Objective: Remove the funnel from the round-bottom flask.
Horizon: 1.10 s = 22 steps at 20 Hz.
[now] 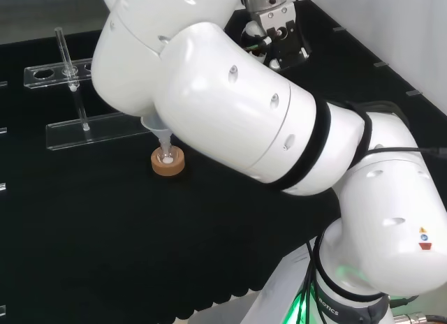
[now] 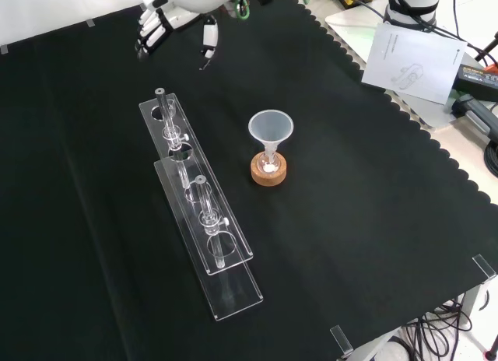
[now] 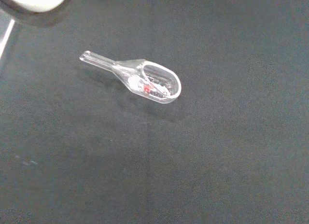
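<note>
Glossy white rounded arm links (image 1: pixel 237 107) with black joint seams and small screw holes — black-and-white hand (image 2: pixel 156 25).

The bench cloth (image 2: pixel 373 221) is matt black, finely woven, with a scalloped edge. The funnel (image 2: pixel 270 129) looks like frosted translucent plastic, sitting in a clear glass flask (image 2: pixel 269 165) on a rough cork ring (image 2: pixel 269 174). The rack (image 2: pixel 204 221) is glossy clear acrylic. The arm's shells (image 1: pixel 230 107) are smooth glossy white (catching the lights). A clear glass scoop (image 3: pixel 145 82) gleams on the cloth.
</note>
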{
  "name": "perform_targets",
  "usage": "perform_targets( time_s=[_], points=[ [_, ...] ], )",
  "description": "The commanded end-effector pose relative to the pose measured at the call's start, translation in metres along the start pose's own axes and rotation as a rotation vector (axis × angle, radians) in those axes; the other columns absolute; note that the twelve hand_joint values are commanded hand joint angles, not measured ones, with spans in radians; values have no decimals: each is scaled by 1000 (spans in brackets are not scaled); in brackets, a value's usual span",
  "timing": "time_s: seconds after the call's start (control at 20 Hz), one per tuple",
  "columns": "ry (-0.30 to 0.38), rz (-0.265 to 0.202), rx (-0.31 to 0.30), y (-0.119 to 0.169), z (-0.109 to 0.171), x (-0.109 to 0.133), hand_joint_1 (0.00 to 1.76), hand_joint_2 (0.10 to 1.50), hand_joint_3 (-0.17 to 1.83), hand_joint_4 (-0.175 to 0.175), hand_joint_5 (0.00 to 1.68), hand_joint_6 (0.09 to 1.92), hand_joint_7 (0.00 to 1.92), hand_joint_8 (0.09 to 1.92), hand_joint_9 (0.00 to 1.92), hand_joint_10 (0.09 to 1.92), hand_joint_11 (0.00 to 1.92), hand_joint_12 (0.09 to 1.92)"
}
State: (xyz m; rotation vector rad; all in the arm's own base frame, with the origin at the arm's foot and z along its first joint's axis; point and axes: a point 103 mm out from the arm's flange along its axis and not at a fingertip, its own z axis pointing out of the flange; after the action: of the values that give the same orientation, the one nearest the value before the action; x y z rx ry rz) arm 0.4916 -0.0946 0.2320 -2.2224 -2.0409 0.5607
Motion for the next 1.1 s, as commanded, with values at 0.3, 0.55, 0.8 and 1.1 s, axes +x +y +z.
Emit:
perform_targets(
  time_s=[0.3, 0.55, 0.8, 1.1],
  points=[
    [3, 15, -40, -71, -26, 23, 711, 636, 387, -25, 353, 87, 162, 641, 407, 635, 277, 1347],
    [-9, -14, -42, -102, -41, 57, 693, 641, 386, -24, 354, 87, 182, 647, 412, 636, 261, 1350],
    [-21, -45, -47, -129, -52, 87, 675, 643, 383, -23, 348, 87, 207, 652, 415, 636, 253, 1358],
    [-21, -74, -48, -161, -57, 122, 664, 645, 380, -24, 334, 87, 212, 651, 421, 638, 254, 1365]
  ],
)
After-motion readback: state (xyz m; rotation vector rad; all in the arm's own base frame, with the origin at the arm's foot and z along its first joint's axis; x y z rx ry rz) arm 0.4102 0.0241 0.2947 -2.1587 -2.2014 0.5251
